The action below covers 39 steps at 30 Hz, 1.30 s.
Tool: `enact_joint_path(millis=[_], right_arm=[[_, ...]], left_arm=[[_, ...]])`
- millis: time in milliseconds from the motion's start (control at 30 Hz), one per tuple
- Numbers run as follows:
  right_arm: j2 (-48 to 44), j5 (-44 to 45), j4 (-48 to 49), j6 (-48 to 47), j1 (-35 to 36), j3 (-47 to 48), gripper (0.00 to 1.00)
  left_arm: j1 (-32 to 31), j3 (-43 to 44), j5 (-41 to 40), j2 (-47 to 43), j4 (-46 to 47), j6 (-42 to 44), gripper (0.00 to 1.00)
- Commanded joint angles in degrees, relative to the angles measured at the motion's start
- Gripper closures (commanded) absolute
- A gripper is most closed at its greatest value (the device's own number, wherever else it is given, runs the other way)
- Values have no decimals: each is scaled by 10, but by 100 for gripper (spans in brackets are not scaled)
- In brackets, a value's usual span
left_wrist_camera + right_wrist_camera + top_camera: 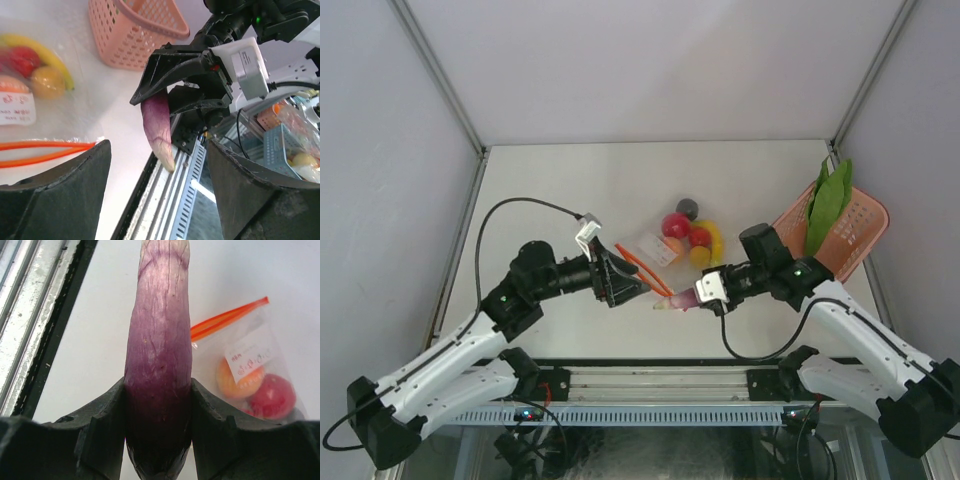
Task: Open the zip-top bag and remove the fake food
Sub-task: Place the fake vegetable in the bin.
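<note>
**Purple piece out and gripped; bag lies slack with fruit inside**

The right jaws pinch the purple piece (159, 340) across its thick middle, its pale tip pointing away from the wrist. It looks lifted off the worktop (570, 190) near the front edge. It looks like hard, light, smooth plastic. The taper means a grip nearer the tip could slide off, so the fat middle is the right place.

The left jaws are spread wide with nothing between them, just beside the bag's orange zipper strip (645, 268).

The bag (655, 250) lies flat mid-worktop between the two arms. It is thin, clear film: nearly weightless, floppy and slippery. It would likely crumple or drag along rather than stay put when pushed. The zipper strip is its stiffest part and the best hold. The strip's two lips seem parted.

The rest of the fake food (692, 237) sits at the bag's far end: a banana, red and orange rounds, a dark ball. The rounds will probably roll and squirt from a pinch. The banana offers a longer, easier hold.

A green leaf (828, 205) rests in the pink basket (865, 240) to the right.
</note>
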Motion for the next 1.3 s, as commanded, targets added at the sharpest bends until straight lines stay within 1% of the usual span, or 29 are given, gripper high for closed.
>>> enact_joint_path(millis=[0,200,300,367,467,567,700,800,967,1267], right_arm=[[-27,-77,-13,19,-57,38,94],[-50,-131,-12,107,-160,70,94],[-59,-164,-8,152,-218,83,94],[-64,-199,1,181,-261,86,94],[-72,-235,24,230,-321,86,94],[-84,-255,62,288,-382,80,94],[-96,-262,120,367,-455,63,93],[-96,-256,169,428,-494,51,93],[-95,-232,236,509,-540,29,92],[-92,-176,342,638,-610,-8,91]], left_arm=[[9,-34,-38,-37,66,9,19],[11,-98,-112,-104,119,2,18],[11,-142,-163,-151,142,-12,7],[11,-177,-192,-180,175,-24,0],[11,-221,-209,-211,209,-41,0],[11,-239,-217,-223,209,-47,0],[11,-251,-214,-216,210,-58,0],[11,-259,-204,-205,217,-61,0],[11,-268,-195,-197,223,-78,0],[11,-291,-201,-214,226,-81,0]])
